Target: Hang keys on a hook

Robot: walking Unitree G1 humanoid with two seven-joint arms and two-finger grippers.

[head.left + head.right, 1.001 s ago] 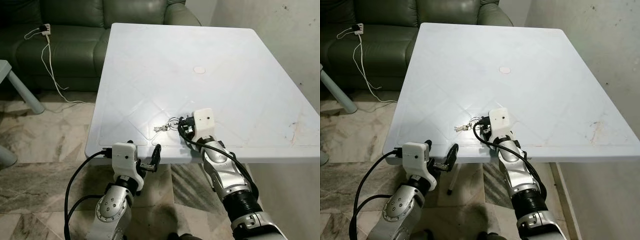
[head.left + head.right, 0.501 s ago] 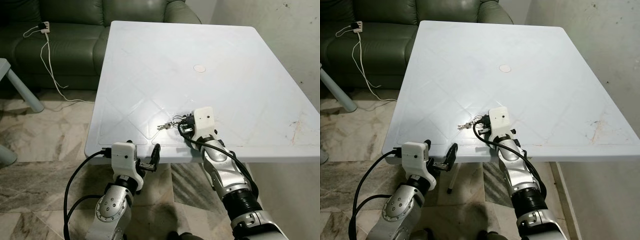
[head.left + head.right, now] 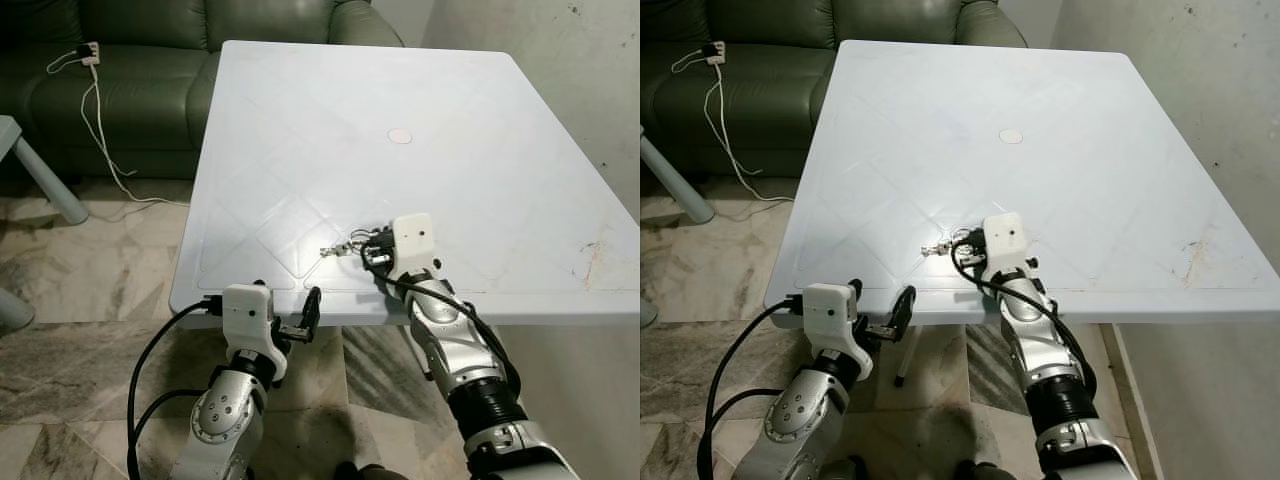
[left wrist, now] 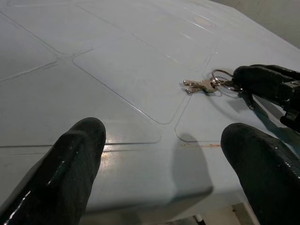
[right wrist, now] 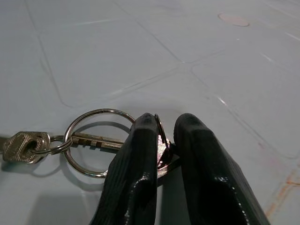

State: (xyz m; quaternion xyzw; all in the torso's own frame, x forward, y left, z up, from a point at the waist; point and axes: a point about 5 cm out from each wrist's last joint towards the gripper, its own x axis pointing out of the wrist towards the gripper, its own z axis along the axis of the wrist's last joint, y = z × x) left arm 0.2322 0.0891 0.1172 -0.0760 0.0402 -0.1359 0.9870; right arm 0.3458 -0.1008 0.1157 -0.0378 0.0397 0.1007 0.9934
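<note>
Keys [image 3: 338,249] lie on the white table [image 3: 300,120] near its front edge, at nine o'clock of our right gripper [image 3: 368,250]. Our left gripper [image 3: 296,328] hovers at the edge at seven o'clock of them. Left wrist view: fingers [image 4: 77,154] spread wide, keys at one o'clock. Right wrist view: fingers [image 5: 136,173] pinching a key ring [image 5: 159,140], second ring [image 5: 96,140] flat on the table.
</note>
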